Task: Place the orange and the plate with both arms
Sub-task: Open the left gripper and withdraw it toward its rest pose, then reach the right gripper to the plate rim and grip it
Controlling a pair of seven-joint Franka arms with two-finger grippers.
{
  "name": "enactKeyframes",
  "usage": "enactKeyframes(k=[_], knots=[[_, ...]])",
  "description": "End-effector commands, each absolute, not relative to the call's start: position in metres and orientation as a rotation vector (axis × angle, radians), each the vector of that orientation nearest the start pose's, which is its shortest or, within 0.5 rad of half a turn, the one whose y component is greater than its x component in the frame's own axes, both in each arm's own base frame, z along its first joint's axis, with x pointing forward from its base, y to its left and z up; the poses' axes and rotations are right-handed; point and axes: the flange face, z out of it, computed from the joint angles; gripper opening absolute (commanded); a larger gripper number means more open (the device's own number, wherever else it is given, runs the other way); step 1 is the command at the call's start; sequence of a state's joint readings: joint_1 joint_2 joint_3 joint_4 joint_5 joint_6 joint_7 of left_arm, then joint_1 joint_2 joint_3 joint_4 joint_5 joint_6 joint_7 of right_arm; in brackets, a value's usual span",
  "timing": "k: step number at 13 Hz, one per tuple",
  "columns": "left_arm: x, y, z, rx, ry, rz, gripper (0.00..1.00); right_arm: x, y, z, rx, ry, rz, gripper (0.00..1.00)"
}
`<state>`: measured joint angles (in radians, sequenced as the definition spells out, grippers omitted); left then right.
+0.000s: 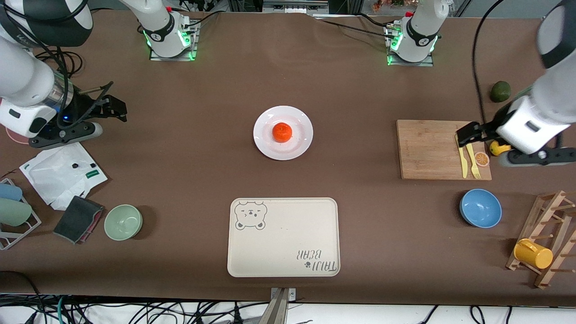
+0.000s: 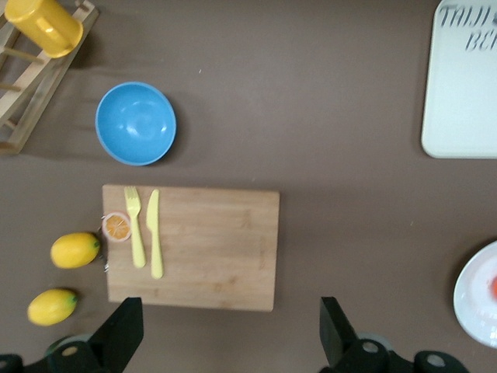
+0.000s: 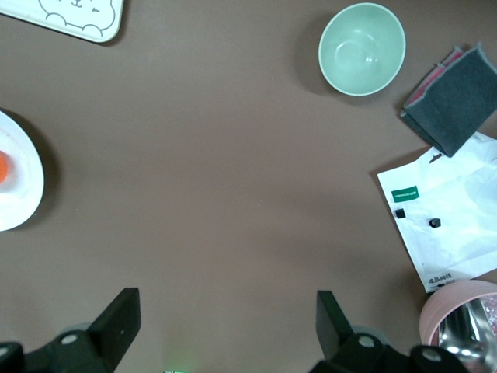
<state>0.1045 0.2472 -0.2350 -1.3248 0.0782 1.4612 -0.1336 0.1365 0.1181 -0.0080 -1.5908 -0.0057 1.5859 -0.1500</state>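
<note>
The small red-orange orange (image 1: 282, 132) sits in the middle of the round white plate (image 1: 298, 143), which rests at the table's centre. Only the plate's edge shows in the left wrist view (image 2: 475, 299) and in the right wrist view (image 3: 19, 186), with a sliver of the orange (image 3: 2, 167). My left gripper (image 1: 464, 135) (image 2: 231, 330) hangs open over the edge of a wooden cutting board, holding nothing. At the right arm's end of the table, my right gripper (image 1: 114, 101) (image 3: 225, 322) also stands open over bare brown table, nothing in it. Both are well away from the plate.
A cream bear tray (image 1: 283, 237) lies nearer the front camera than the plate. The cutting board (image 1: 427, 150) carries a yellow knife, fork and an orange slice; lemons (image 2: 74, 249) lie beside it. A blue bowl (image 1: 480, 208), mug rack (image 1: 546, 238), green bowl (image 1: 123, 222), paper bag (image 1: 60, 173).
</note>
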Motion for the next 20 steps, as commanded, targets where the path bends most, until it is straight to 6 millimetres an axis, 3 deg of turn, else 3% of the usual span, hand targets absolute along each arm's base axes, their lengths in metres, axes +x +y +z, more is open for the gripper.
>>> enactKeyframes(k=[1,2,3,7,9,10,11,12,15,20], knots=[[0.603,-0.037,0.609,-3.031,0.335,0.176,1.00,0.577,0.069,0.535,-3.052,-0.371,0.204,1.00],[0.603,-0.030,0.609,-3.010,0.425,0.184,1.00,0.580,0.071,0.525,-3.023,-0.361,0.215,1.00],[0.604,-0.016,0.605,-3.023,0.378,0.201,1.00,0.580,0.075,0.515,-2.991,-0.356,0.221,1.00],[0.610,-0.014,0.596,-3.050,0.303,0.205,1.00,0.582,0.099,0.489,-2.863,-0.333,0.219,1.00],[0.610,-0.018,0.595,-3.111,0.100,0.206,1.00,0.577,0.112,0.463,-2.799,-0.293,0.210,1.00],[0.607,-0.014,0.593,-3.117,0.067,0.208,1.00,0.575,0.123,0.450,-2.770,-0.281,0.204,1.00],[0.595,-0.019,0.602,-3.105,0.042,0.162,1.00,0.571,0.130,0.436,-2.755,-0.270,0.205,1.00],[0.588,-0.026,0.597,-3.101,0.059,0.125,1.00,0.566,0.133,0.424,-2.728,-0.244,0.230,1.00],[0.565,0.003,0.586,-3.184,-0.046,0.054,1.00,0.559,0.140,0.389,-2.625,-0.184,0.315,1.00],[0.565,-0.012,0.596,-3.164,0.001,0.059,1.00,0.538,0.148,0.324,-2.418,-0.125,0.327,1.00]])
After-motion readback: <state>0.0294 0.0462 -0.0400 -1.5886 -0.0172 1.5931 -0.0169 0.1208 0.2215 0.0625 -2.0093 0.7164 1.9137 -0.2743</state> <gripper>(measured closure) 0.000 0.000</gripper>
